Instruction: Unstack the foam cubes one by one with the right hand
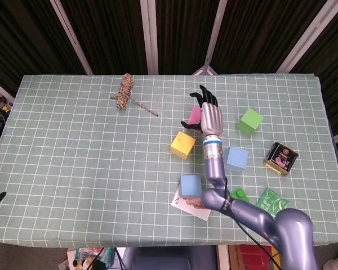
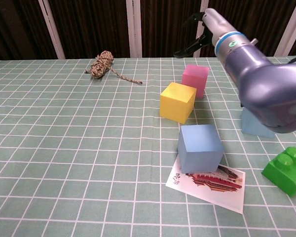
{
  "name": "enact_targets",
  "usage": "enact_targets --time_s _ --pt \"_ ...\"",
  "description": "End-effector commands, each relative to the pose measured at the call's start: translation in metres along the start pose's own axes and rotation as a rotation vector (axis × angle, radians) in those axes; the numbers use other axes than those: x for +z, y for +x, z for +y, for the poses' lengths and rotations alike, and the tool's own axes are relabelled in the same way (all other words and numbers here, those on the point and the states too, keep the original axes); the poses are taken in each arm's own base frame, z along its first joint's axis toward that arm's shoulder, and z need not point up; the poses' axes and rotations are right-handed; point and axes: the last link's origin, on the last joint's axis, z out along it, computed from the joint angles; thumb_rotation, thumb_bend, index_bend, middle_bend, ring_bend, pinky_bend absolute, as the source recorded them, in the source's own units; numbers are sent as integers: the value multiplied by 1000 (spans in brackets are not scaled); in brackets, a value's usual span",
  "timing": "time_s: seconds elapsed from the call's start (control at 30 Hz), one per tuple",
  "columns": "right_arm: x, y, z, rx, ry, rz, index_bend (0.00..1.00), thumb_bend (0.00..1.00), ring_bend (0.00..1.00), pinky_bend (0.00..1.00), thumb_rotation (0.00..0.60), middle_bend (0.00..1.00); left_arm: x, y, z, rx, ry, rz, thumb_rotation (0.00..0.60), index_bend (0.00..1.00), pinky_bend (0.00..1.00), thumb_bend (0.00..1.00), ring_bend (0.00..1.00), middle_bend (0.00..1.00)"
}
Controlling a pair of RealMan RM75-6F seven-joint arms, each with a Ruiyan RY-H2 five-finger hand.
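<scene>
The foam cubes all sit apart on the green checked cloth, none stacked. A pink cube (image 2: 195, 79) (image 1: 194, 115) stands just behind a yellow cube (image 2: 177, 101) (image 1: 183, 144). A blue cube (image 2: 200, 146) (image 1: 190, 184) rests on the edge of a printed card (image 2: 207, 181). A light blue cube (image 1: 237, 158) and a green cube (image 1: 251, 120) lie further right. My right hand (image 2: 207, 27) (image 1: 209, 113) hovers above the pink cube with its fingers spread, holding nothing and clear of the cube. Only a fingertip of the left hand shows, at the left edge.
A coil of rope (image 2: 101, 64) (image 1: 124, 90) lies at the far left. A green toy brick (image 2: 287, 173), a green packet (image 1: 272, 201) and a dark tin (image 1: 280, 157) are near the right front. My right forearm (image 2: 266, 84) partly covers the light blue cube.
</scene>
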Motion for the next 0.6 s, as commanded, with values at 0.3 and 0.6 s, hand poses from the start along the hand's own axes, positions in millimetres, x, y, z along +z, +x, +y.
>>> enact_targets --time_s 0.3,0.6 --pt "-133 131 72 -150 31 -38 224 86 101 87 600 75 -4 -13 13 39 -43 -27 600 200 0 170 0 0" --pt "-197 157 104 -226 32 5 217 86 101 75 600 75 -8 -20 20 63 -73 -52 600 196 0 170 0 0"
